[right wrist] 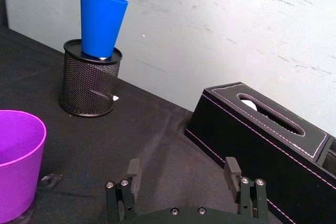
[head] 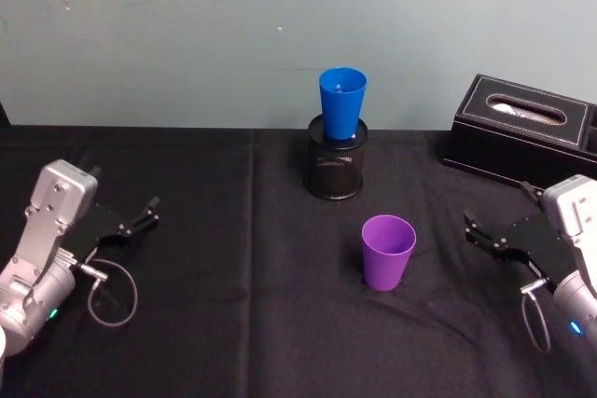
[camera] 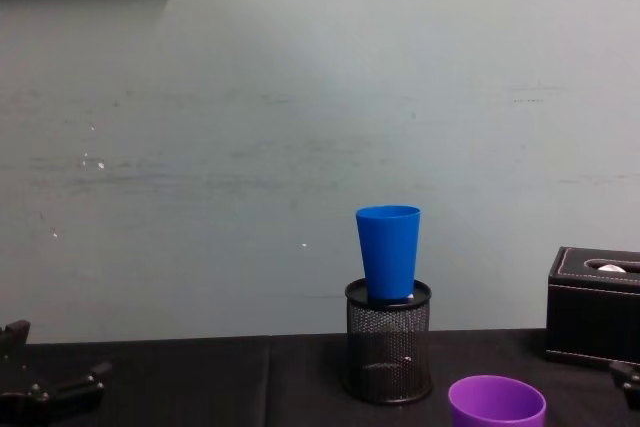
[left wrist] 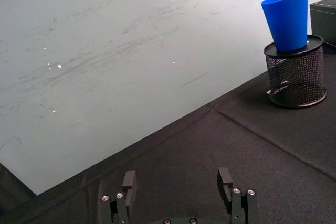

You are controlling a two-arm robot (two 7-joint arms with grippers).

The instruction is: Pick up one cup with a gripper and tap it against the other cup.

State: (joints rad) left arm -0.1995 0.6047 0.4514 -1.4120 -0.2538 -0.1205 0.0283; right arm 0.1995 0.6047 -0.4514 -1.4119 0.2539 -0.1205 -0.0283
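Observation:
A purple cup (head: 387, 252) stands upright on the black cloth in the middle of the table; its rim also shows in the chest view as the purple cup (camera: 497, 402) and in the right wrist view as the purple cup (right wrist: 16, 162). The blue cup (head: 341, 103) stands upright on a black mesh holder (head: 336, 157) farther back, also seen as the blue cup (left wrist: 287, 18), (right wrist: 101, 22), (camera: 390, 252). My left gripper (head: 147, 212) hovers open at the left, far from both cups. My right gripper (head: 478, 230) is open at the right, a short way from the purple cup. In the wrist views the left gripper (left wrist: 178, 182) and right gripper (right wrist: 181, 169) hold nothing.
A black tissue box (head: 522, 128) sits at the back right, behind my right arm. A pale wall (head: 187, 34) rises right behind the table's far edge. Black cloth (head: 242, 323) covers the table between the arms.

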